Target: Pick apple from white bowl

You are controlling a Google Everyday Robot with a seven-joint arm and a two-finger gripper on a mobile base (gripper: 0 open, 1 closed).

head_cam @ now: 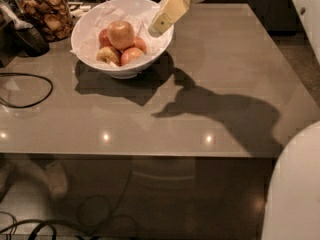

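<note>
The white bowl (95,21) stands at the back left of the grey table, lined with crinkled white paper. It holds several apples. The largest apple (121,34), yellow-gold with an orange-red blush, sits on top of the pile. Smaller redder apples and a small yellowish-green apple (108,55) lie around it. My gripper (161,25) hangs over the bowl's right rim, its cream fingers pointing down and left toward the apples, a little to the right of the largest apple. It holds nothing.
A glass jar of brown snacks (46,11) stands left of the bowl, beside a dark object (27,40). A black cable (25,89) loops at the table's left edge. The table's front edge (150,154) runs across the middle. A white rounded part (295,194) fills the bottom right.
</note>
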